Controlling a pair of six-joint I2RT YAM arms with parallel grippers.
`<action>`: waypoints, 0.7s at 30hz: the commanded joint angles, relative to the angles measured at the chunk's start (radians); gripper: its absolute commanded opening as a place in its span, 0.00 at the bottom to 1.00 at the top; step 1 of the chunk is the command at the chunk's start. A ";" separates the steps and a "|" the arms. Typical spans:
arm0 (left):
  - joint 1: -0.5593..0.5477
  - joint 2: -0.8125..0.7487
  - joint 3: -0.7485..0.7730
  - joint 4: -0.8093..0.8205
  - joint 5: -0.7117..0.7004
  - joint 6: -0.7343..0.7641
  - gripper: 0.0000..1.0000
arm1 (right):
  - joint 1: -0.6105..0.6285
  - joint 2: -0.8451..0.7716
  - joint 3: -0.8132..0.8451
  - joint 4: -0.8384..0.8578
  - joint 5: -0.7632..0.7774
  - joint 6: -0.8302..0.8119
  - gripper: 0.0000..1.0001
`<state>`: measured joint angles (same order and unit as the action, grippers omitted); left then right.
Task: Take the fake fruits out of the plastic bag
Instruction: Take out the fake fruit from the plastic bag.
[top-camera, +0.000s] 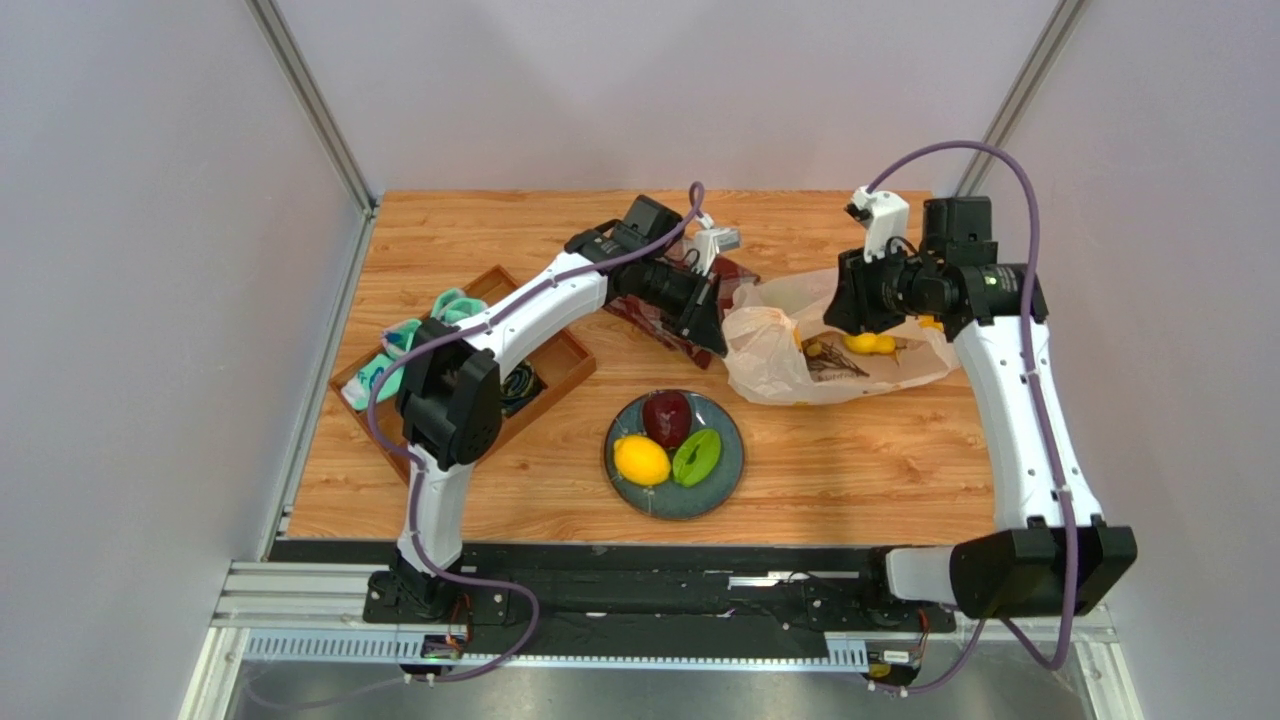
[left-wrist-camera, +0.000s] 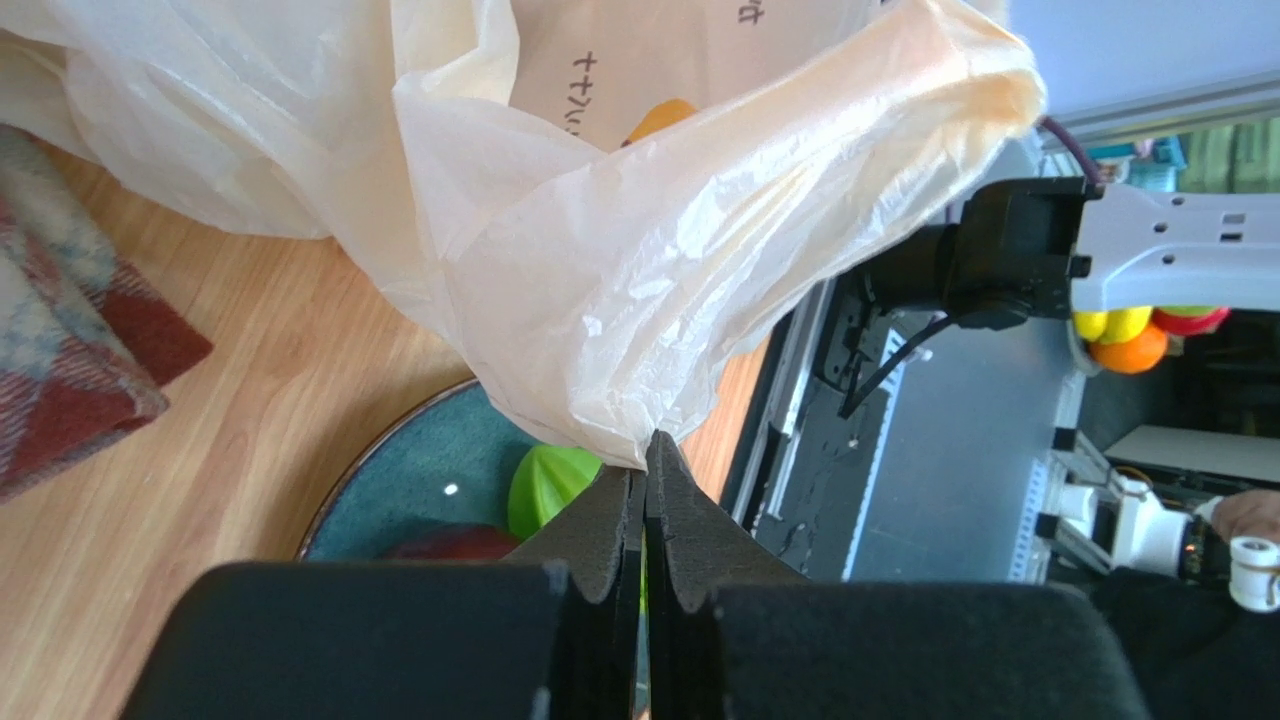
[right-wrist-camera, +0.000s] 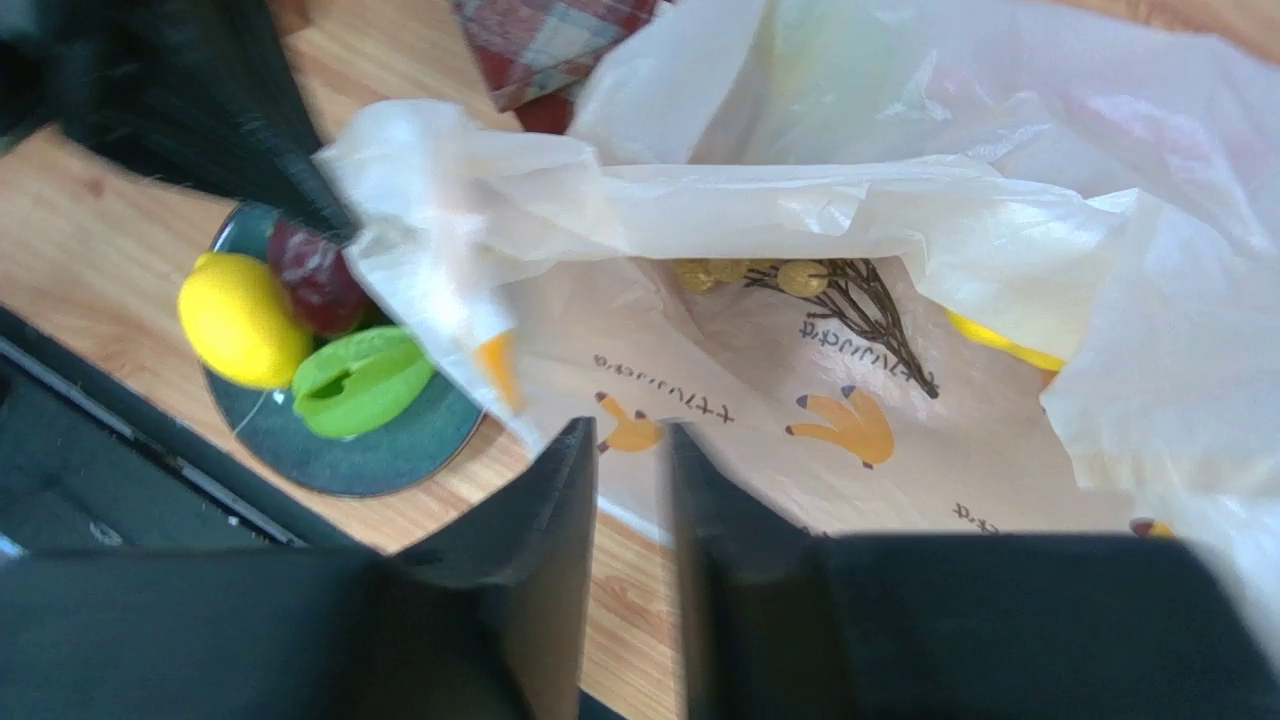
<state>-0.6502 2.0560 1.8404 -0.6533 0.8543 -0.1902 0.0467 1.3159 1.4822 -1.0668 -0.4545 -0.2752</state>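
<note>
Between grey walls (top-camera: 150, 375), the wooden tabletop (top-camera: 842, 465) carries the plastic bag (top-camera: 774, 353) just beyond and right of the plate (top-camera: 706, 495), with a yellow fruit (top-camera: 869, 344) inside. The left gripper (left-wrist-camera: 646, 450) is clamped on a bag fold above the plate. The right gripper (right-wrist-camera: 628, 443) hangs over the bag's mouth, fingers narrowly parted and empty. The thin film could slip free and the mouth collapse, or the right fingers could snag plastic. Bare board lies right of the plate.

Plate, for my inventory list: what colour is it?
Dark blue-grey plate, clearest in the top external view.
</note>
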 joint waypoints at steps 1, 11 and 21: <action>-0.023 -0.088 0.014 -0.077 -0.055 0.141 0.00 | 0.001 0.146 -0.071 0.131 0.059 -0.100 0.14; -0.042 -0.097 0.002 -0.111 -0.090 0.189 0.00 | -0.077 0.368 -0.148 0.249 0.427 -0.157 0.08; -0.081 -0.057 0.006 -0.114 -0.072 0.227 0.00 | -0.142 0.540 -0.060 0.330 0.531 -0.118 0.76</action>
<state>-0.7162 2.0132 1.8397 -0.7673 0.7502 0.0067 -0.0959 1.7973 1.3636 -0.8047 0.0399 -0.4088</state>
